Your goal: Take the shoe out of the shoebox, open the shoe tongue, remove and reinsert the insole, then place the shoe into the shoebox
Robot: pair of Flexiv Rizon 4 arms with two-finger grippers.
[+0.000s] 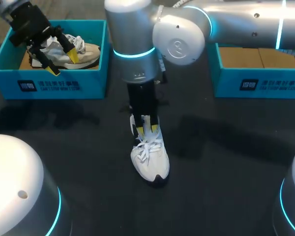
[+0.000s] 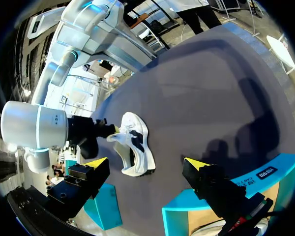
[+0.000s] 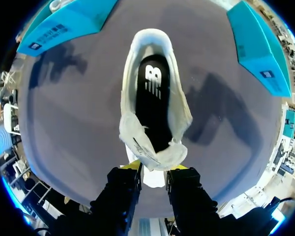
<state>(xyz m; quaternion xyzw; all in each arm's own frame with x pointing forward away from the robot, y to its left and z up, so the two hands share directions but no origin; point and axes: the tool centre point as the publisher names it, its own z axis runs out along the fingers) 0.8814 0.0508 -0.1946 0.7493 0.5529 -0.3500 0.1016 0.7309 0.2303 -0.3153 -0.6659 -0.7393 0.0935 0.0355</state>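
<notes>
Right pincer [image 1: 146,129] pinching the tongue [image 3: 155,156] of the white shoe [image 1: 150,160]. It sits on the table [image 1: 226,162] at frame centre, toe toward bottom edge. Black insole [image 3: 151,98] inside it. Left pincer [image 1: 64,63] spread, over the upper-left shoebox [image 1: 59,86], which holds a second shoe [image 1: 88,51].

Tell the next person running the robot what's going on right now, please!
Right gripper: shut on the tongue of the white shoe on the table, pulled open; black insole inside.
Left gripper: open, above the left shoebox, which holds another shoe.
Right shoebox: no shoe showing.
Done: shoe out, tongue open.
Seemingly left: insole out and back in, shoe into shoebox.
</notes>
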